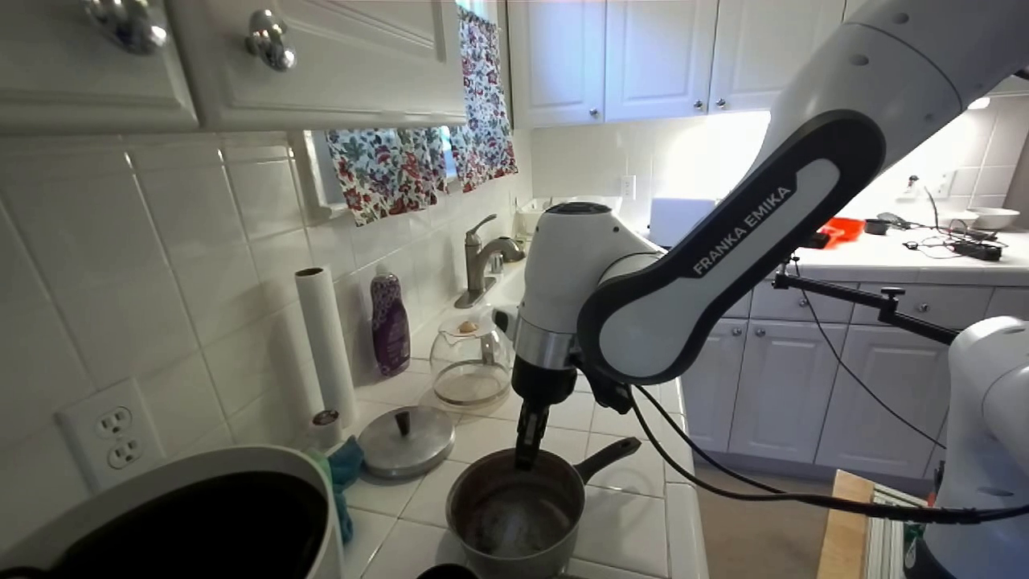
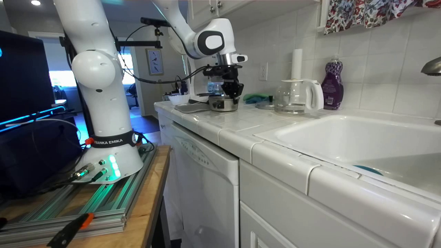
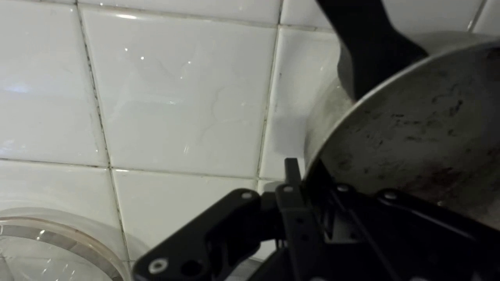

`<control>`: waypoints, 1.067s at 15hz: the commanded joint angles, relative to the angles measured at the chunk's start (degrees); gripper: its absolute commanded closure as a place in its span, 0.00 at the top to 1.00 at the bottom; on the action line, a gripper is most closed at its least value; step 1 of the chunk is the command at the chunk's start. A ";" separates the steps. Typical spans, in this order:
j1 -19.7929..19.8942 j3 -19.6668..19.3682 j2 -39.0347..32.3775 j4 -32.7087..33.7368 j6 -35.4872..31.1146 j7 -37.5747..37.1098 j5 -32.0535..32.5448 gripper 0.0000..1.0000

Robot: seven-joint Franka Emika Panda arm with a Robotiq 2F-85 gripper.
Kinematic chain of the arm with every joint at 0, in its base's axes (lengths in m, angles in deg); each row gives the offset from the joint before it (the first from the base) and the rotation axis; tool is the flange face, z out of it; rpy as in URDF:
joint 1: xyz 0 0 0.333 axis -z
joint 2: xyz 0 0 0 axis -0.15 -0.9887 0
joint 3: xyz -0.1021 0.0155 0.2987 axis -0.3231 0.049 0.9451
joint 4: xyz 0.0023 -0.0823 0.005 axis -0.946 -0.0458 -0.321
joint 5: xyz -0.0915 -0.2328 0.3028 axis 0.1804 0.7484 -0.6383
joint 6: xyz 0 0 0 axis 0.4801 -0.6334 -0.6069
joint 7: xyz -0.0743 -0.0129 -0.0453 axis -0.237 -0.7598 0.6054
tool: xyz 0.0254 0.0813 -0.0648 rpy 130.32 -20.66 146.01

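Your gripper's fingers (image 3: 292,171) are clamped on the rim of the metal saucepan (image 1: 518,519), one inside the wall and one outside, your gripper (image 3: 305,175) pointing down. The pan sits upright on the white tiled countertop (image 1: 631,527), its dark handle (image 1: 608,458) sticking out toward the counter's front edge. Beside the pan, on the wall side, you have a metal lid (image 1: 408,450) with a black knob. Farther toward the sink (image 2: 344,137) stands a glass coffee carafe (image 1: 470,366), with a purple dish-soap bottle (image 1: 391,326) near it by the wall.
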 commanded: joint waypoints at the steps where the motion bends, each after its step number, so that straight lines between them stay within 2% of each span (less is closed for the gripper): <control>1: 0.24 0.38 -0.54 1.01 1.11 1.22 -0.83 0.03; 7: 0.36 0.13 1.59 -1.63 -1.30 1.16 -1.47 0.03; 16: 0.44 -0.20 9.81 -9.55 -5.89 -2.90 -1.21 0.03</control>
